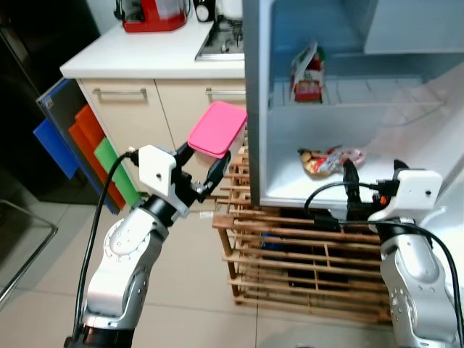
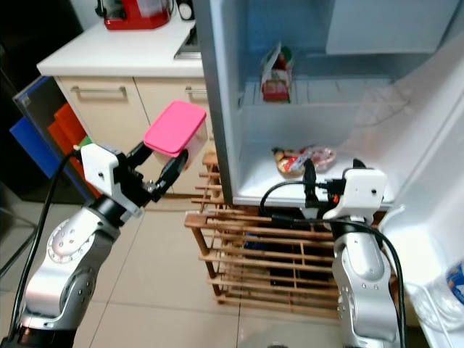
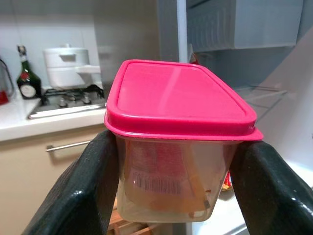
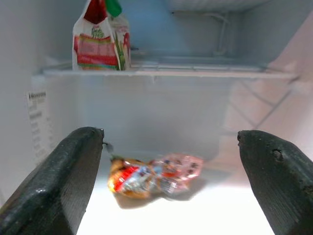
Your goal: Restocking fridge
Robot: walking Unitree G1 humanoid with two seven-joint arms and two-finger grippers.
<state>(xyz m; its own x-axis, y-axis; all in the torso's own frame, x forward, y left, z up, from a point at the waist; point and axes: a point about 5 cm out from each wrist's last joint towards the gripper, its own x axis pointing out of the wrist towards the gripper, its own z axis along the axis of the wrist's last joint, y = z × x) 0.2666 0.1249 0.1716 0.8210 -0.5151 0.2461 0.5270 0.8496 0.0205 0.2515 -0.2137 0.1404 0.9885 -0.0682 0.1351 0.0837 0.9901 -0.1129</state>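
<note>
Left tool point(image 1: 205, 176) clamps pink-lid tub point(image 1: 217, 128) level outside fridge point(image 1: 255, 109), ready for shelving. Right tool point(image 4: 168, 166) spread wide, empty, facing snack packet point(image 4: 154, 177).

**Bright fridge interior, dark left edge, soft wrist close-ups**

The head views are evenly lit and fairly sharp. The brightest area is the open white fridge interior point(image 1: 341, 109) in the upper right of the frame, its lower shelf nearly washed out. The upper left corner falls into near black. The pale tiled floor point(image 1: 188, 290) carries only faint, soft shadows.

In the left wrist view, the pink plastic lid of the clear container point(image 3: 178, 95) shows a broad, milky sheen, and the black fingers point(image 3: 78, 191) at the lower corners are blurred, with small specular highlights.

The right wrist view is hazy: the crumpled red and yellow snack packets point(image 4: 154, 176) look soft and overexposed at their base.
</note>
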